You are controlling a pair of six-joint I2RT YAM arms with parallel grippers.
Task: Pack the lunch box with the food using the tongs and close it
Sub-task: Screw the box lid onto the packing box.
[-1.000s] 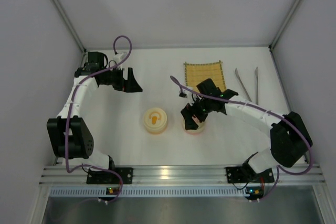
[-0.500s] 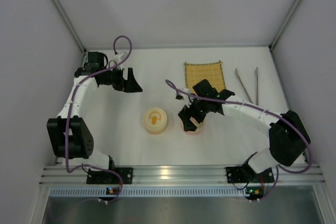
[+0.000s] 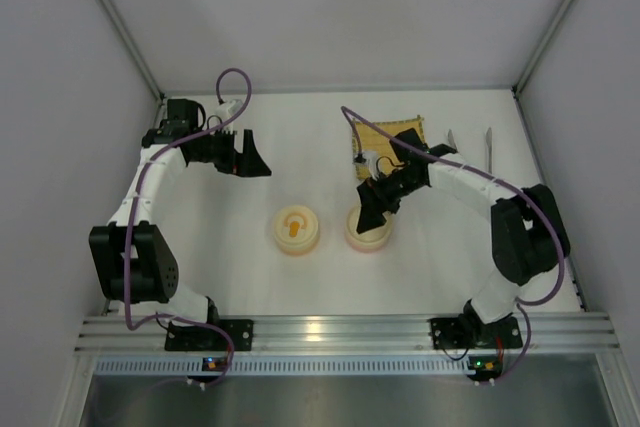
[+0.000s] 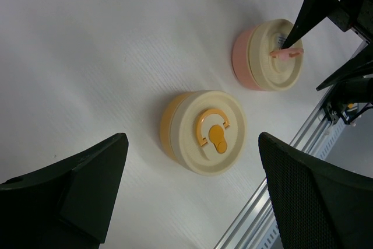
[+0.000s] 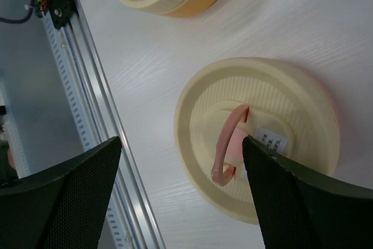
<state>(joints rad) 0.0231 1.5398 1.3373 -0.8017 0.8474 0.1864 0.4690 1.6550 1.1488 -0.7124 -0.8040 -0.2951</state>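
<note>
Two round lidded lunch boxes stand mid-table: an orange one (image 3: 295, 230) (image 4: 204, 132) and a pink one (image 3: 368, 232) (image 5: 262, 138). The pink handle (image 5: 228, 144) on the pink box's lid stands upright. My right gripper (image 3: 372, 205) (image 5: 181, 141) hangs open over that lid, with one finger beside the handle and not gripping it. Far left of the boxes, my left gripper (image 3: 252, 161) (image 4: 192, 138) is wide open and holds nothing. The silvery tongs (image 3: 489, 155) lie at the far right, partly hidden by the right arm. No food shows in any view.
A yellow woven mat (image 3: 388, 137) lies behind the pink box, partly under the right arm. An aluminium rail (image 3: 320, 330) (image 5: 81, 91) runs along the near edge. Grey walls close in the table on the left, right and far sides.
The right arm has swung toward the far side and its gripper has drawn back from the pink box, so more of the lid shows. The left arm has not moved.
</note>
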